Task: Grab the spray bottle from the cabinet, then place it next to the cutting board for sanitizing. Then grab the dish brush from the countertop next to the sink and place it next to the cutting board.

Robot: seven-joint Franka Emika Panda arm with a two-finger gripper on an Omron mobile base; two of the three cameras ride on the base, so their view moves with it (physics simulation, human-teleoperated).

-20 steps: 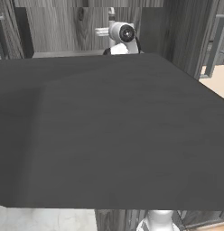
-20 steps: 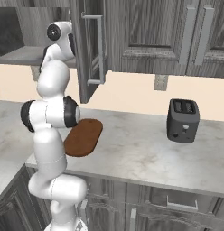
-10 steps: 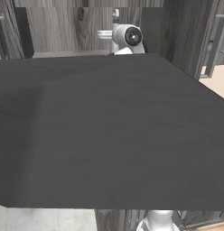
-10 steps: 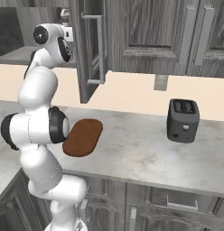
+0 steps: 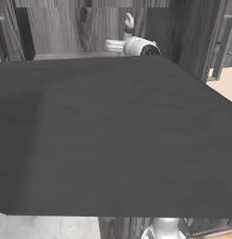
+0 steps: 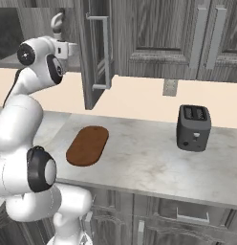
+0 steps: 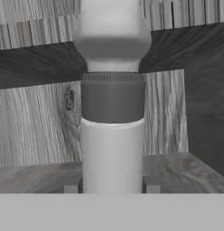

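Step in hand: first half of task, fetching the spray bottle (image 7: 112, 135) from the cabinet (image 6: 94, 52). Hand view: bottle fills the centre, upright in the gripper, w/ grained back wall behind it. The two dark fingers (image 7: 72, 187) stand one each side of the bottle's lower body, right against it; gripper (image 7: 112, 188) looks closed on the bottle. Bottle base is hidden, but it is already lifted and moving with the gripper.

Right base view: arm reaches up and left into the open cabinet, beside its swung-out door w/ long bar handle. Nozzle tip pokes up above the wrist. Left base view: mostly a dark cabinet panel; wrist and bottle top show just above its edge.

Bottle appearance: pale grey-white cylinder, darker grey ribbed band at mid-height, then a bulged pale shoulder narrowing upward. Smooth, slim, prob. light and easy to tip.

Next move (judgement): keep drawing the bottle straight back out clear of the door, lower to the counter (image 6: 139, 158) and set upright just beside the cutting board (image 6: 88, 145). Toaster (image 6: 193, 128) sits well apart to the right. Brush step not yet begun.
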